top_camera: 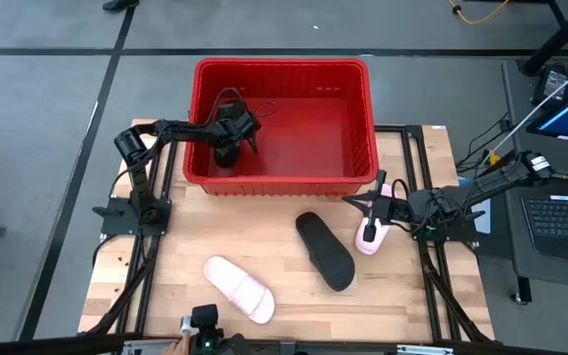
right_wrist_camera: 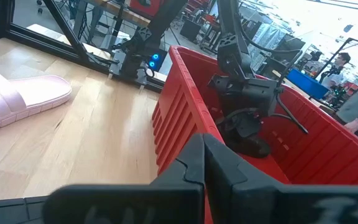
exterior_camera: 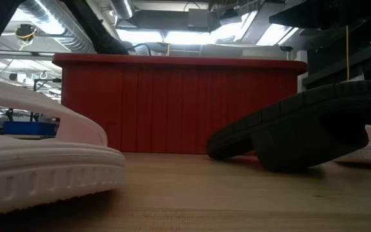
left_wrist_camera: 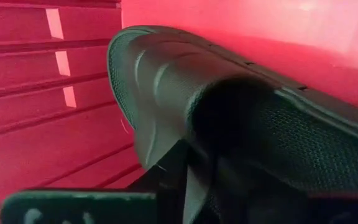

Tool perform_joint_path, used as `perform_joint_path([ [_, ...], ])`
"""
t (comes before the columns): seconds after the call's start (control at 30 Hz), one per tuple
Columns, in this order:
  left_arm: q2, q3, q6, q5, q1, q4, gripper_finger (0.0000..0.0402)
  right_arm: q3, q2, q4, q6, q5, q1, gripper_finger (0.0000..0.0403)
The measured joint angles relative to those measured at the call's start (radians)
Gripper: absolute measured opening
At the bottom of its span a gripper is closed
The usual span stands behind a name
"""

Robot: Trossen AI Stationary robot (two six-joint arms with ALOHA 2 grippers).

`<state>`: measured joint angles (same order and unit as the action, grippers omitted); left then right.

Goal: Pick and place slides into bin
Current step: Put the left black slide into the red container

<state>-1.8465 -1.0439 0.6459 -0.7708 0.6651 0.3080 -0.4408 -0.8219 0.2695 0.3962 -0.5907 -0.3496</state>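
A pale wood table (top_camera: 284,286) stands on grey flooring, with the red bin (top_camera: 282,179) at its far edge. The left gripper (top_camera: 233,133) reaches into the bin's left half, fingers opening to let go of a black slide (left_wrist_camera: 229,106) that sits low inside near the left wall; the left wrist view shows the slide's strap and textured footbed up close against the red slotted side. The right gripper (top_camera: 375,204) hovers at the bin's near right corner, fingers pressed together with nothing between them, as its wrist view shows them meeting at the red rim. Just beside it on the table lies a pink slide (top_camera: 372,229), partly under the arm. A second black slide (top_camera: 324,250) lies near the table's middle, angled, and another pink slide (top_camera: 239,288) lies to its left toward the near edge, the two apart. In the low view these two slides stand in front of the bin wall. A laptop (top_camera: 560,225) sits off the table's right side. No readable writing shows anywhere.
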Motion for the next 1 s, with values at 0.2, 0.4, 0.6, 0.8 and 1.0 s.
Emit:
perform_joint_path([
  [0.2,0.0,0.0,0.006,0.029,0.001,0.006,0.0095,0.0,0.0,-0.003,0.0,0.0,0.0,0.0004],
  [0.4,0.003,0.0,0.048,0.059,0.001,0.009,0.0117,0.0,0.0,-0.003,0.0,0.0,0.0,0.0004],
  [0.6,0.06,0.002,0.077,0.149,0.0,0.054,0.012,0.0,0.0,-0.003,-0.003,0.0,0.0,0.0004],
  [0.8,0.137,0.002,0.078,0.236,-0.001,0.125,0.012,0.0,0.0,-0.003,-0.003,0.0,0.0,0.0004],
  [1.0,0.188,0.002,0.075,0.253,-0.002,0.205,0.012,0.0,0.0,-0.002,-0.003,0.0,0.0,0.0004],
])
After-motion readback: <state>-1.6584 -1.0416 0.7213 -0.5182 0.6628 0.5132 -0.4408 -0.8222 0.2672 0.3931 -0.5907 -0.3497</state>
